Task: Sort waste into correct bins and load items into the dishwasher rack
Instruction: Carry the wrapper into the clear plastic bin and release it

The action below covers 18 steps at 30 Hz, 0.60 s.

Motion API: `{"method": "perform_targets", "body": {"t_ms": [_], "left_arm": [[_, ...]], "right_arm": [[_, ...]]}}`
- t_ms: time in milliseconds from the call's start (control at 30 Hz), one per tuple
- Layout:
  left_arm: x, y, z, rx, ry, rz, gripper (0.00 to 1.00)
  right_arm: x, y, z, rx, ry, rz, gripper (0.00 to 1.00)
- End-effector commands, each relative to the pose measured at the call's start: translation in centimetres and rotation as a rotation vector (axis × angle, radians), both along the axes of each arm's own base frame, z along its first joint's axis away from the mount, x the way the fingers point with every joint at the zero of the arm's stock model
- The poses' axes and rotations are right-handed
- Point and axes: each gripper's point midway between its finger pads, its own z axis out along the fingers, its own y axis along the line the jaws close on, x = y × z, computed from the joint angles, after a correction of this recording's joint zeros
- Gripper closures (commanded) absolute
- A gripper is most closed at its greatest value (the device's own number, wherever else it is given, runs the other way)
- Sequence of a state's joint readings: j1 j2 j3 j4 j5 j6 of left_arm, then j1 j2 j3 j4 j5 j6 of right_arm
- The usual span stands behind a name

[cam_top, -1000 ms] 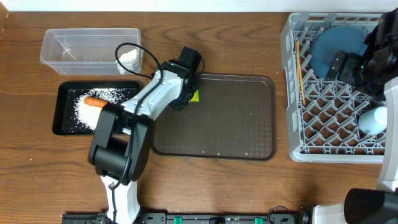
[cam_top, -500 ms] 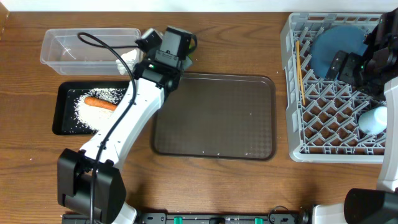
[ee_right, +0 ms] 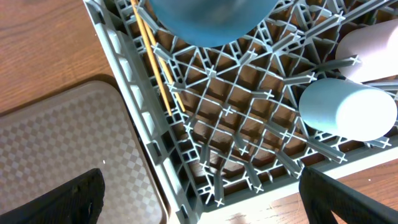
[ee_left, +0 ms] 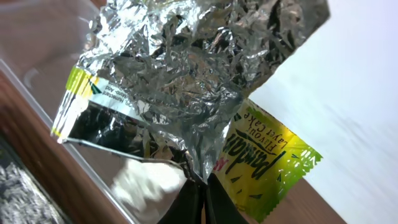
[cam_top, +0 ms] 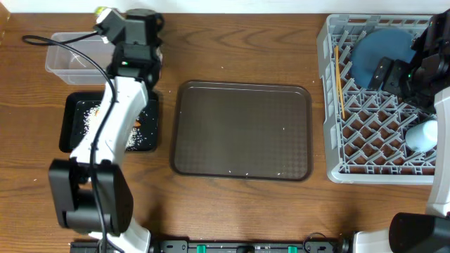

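Observation:
My left gripper (cam_top: pixel 107 17) is shut on the crumpled silver wrapper (ee_left: pixel 186 81) with yellow-green print and holds it at the far end of the clear tub (cam_top: pixel 67 60). In the left wrist view the fingers (ee_left: pixel 202 199) pinch the wrapper's lower edge. The black tray (cam_top: pixel 70 137) holds rice (cam_top: pixel 88 119); only a sliver of the carrot (cam_top: pixel 138 125) shows beside my arm. The grey rack (cam_top: pixel 337 151) holds the dark blue dish (cam_top: pixel 383 53), chopsticks (cam_top: pixel 339 81) and light blue cup (cam_top: pixel 422 133). My right gripper (ee_right: pixel 205 205) hangs open over the rack.
The large brown serving tray (cam_top: pixel 242 130) lies in the middle, bare. A white crumpled scrap (ee_left: pixel 146 183) lies in the clear tub. The left arm stretches over the black tray. The table's far edge runs just behind the tub.
My left gripper has carried the wrapper from the brown tray's far-left corner leftward and away to the clear tub's far side. The right arm has not moved.

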<state>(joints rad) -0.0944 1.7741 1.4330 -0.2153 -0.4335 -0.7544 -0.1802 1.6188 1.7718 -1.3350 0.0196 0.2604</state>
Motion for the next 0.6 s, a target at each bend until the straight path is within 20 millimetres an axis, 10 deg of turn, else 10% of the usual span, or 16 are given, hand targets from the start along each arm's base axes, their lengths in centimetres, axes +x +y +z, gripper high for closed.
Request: {"method": "perform_targets", "body": {"t_ms": [0, 233, 333, 567], "left_arm": [[0.7, 2.0, -3.2, 0.050, 0.067, 0.029, 0.93], [2.7, 3.8, -5.5, 0.097, 0.064, 0.027, 0.68], [2.8, 3.4, -5.6, 0.121, 0.087, -0.021, 0.28], [0.5, 2.8, -5.2, 0.130, 0.193, -0.089, 0.09]], "right_arm": [[-0.1, -0.2, 0.0, 0.000, 0.001, -0.020, 0.01], [-0.1, -0.2, 0.0, 0.001, 0.001, -0.020, 0.01], [-0.1, -0.2, 0.0, 0.001, 0.001, -0.020, 0.01], [-0.1, -0.2, 0.0, 0.001, 0.001, -0.020, 0.01]]}}
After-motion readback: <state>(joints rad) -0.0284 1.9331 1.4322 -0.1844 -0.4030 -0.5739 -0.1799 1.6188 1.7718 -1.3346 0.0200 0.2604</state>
